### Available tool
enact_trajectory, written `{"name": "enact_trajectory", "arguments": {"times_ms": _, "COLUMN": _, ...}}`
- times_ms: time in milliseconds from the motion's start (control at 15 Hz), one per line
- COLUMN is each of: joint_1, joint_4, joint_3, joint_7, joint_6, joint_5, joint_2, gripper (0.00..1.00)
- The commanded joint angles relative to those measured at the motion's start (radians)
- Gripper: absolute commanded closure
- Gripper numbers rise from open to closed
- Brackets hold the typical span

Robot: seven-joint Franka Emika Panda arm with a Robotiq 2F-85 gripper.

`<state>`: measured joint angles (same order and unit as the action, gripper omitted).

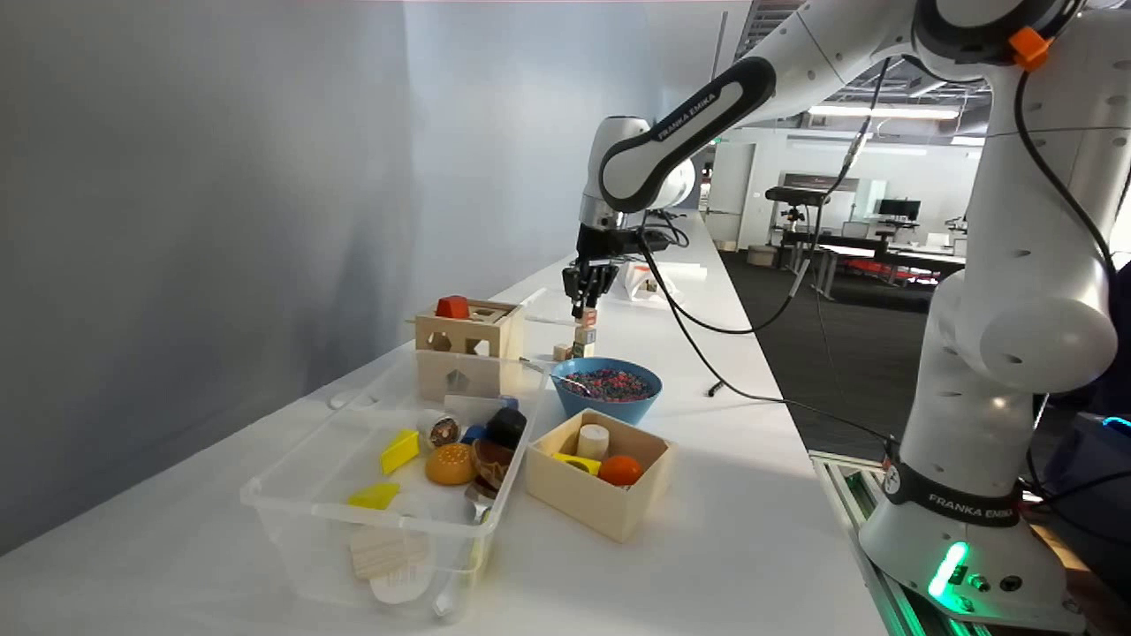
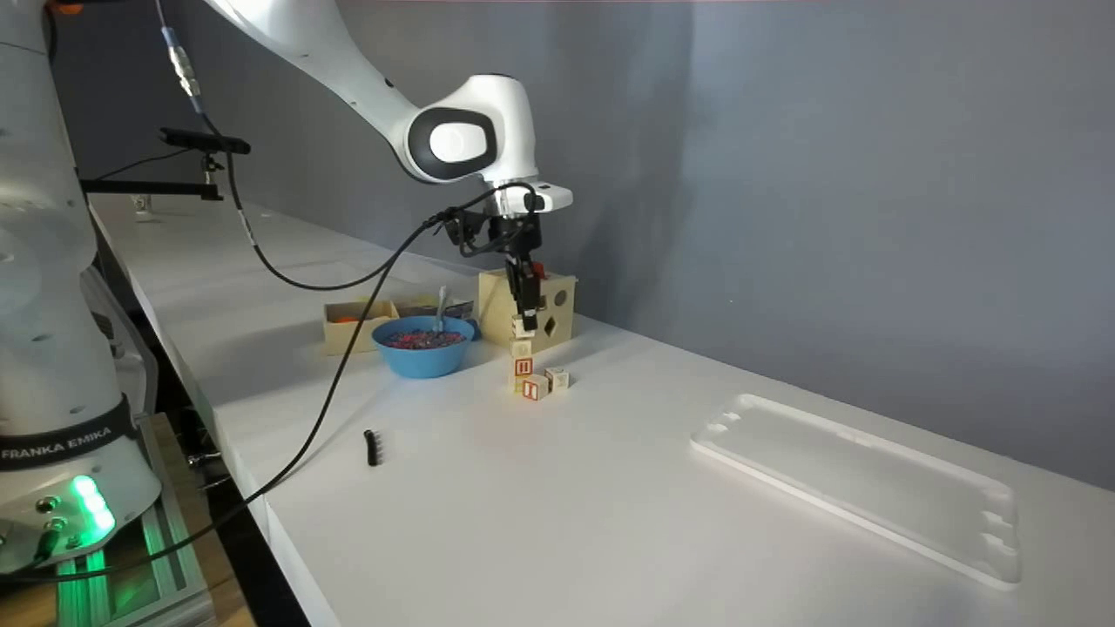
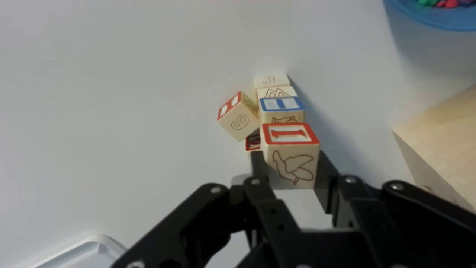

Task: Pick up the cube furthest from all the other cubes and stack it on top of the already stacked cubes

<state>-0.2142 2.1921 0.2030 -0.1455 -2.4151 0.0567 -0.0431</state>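
Here's the black two-fingered gripper (image 3: 292, 171), pinched tight on a small pale wooden cube (image 3: 292, 158), crisp-edged, one face framed in red, another bearing a bird in brown line. And it's right up at the top of the upright column of three printed wooden cubes (image 2: 522, 367), lined up over them in both exterior views! At the foot, just beside the column, two loose wooden cubes (image 3: 238, 116), one turned askew. Nearby, the round blue bowl (image 2: 422, 361), full of pebbly red and dark bits (image 2: 424, 340), a spoon (image 2: 441, 306) leaning inside. There's a boxy wooden shape sorter (image 2: 501, 313), cut with round and diamond holes, a red block (image 1: 452, 306) on top. And in an exterior view, a see-through plastic bin (image 1: 371, 515) beside an open-topped wooden box (image 1: 574, 495), both on a smooth white tabletop (image 1: 733, 530).
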Motion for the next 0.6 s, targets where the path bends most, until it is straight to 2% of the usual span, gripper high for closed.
{"name": "enact_trajectory", "arguments": {"times_ms": 0, "joint_1": 0.005, "joint_4": -0.020, "joint_3": 0.007, "joint_7": -0.042, "joint_6": 0.001, "joint_5": 0.038, "joint_2": -0.011, "gripper": 0.91}}
{"name": "enact_trajectory", "arguments": {"times_ms": 533, "joint_1": 0.005, "joint_4": -0.005, "joint_3": 0.010, "joint_7": -0.045, "joint_6": 0.002, "joint_5": 0.041, "joint_2": 0.005, "gripper": 0.91}}
